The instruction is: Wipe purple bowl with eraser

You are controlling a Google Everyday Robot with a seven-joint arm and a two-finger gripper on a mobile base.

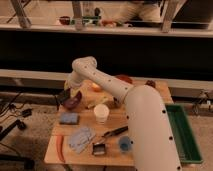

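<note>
The purple bowl (75,102) sits at the table's far left, dark and glossy. My gripper (66,95) is at the bowl's left rim, reaching down from the white arm's elbow (85,67). It is partly open beside the eraser (62,94), a small dark block with a paler edge, which rests against the bowl's left side. The arm hides part of the bowl's far rim.
On the wooden table (115,120) are a white cup (101,113), a blue pad (69,118), a grey-blue cloth (81,137), a black-and-silver item (99,148), a black marker (116,132), a small blue lid (125,144) and a red-orange bowl (123,79). A green bin (186,132) stands at the right.
</note>
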